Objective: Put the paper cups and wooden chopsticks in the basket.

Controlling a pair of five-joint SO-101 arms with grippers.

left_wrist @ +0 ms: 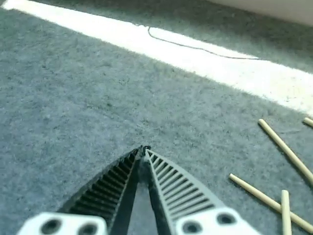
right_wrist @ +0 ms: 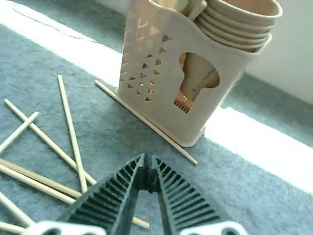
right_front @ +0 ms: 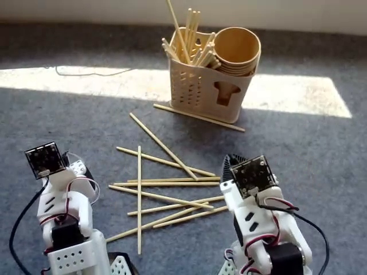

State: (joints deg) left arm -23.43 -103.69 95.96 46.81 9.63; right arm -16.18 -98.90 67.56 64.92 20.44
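A cream plastic basket (right_front: 200,91) stands at the back of the grey carpet, holding stacked paper cups (right_front: 237,50) and several upright wooden chopsticks (right_front: 192,37). More chopsticks (right_front: 163,189) lie scattered on the carpet between the two arms, and one chopstick (right_front: 198,117) rests along the basket's front base. My left gripper (left_wrist: 144,149) is shut and empty, low over bare carpet at the near left. My right gripper (right_wrist: 146,164) is shut and empty, pointing at the basket (right_wrist: 166,73) with cups (right_wrist: 239,22) from the near right.
A sunlit strip (right_front: 103,83) crosses the carpet behind the chopsticks, with a thin cable (right_front: 86,73) lying on it. A pale wall (right_front: 287,11) runs along the back edge. Chopstick ends (left_wrist: 283,147) lie beside the left gripper.
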